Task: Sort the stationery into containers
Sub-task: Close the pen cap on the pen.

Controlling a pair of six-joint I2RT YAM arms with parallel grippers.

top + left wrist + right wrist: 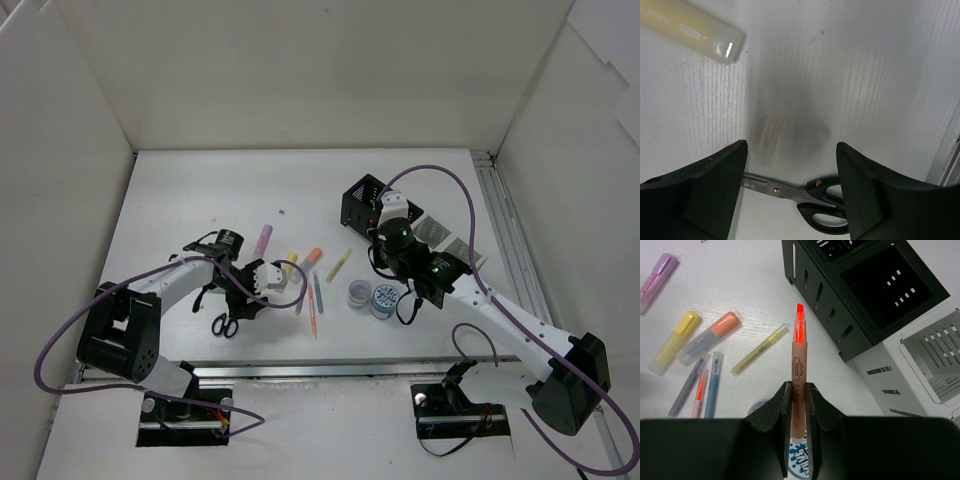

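Observation:
My right gripper is shut on an orange highlighter pen whose uncapped tip points toward the black two-compartment organizer. The white slotted organizer stands beside the black one. In the top view this gripper is next to the black organizer. My left gripper is open and empty, low over the table. The black-handled scissors lie between its fingers. In the top view the scissors lie near the left gripper.
A purple highlighter, a yellow highlighter, an orange highlighter, a thin yellow pen and several thin pens lie loose. Two round tubs sit beside the right arm. A clear cap lies near the scissors.

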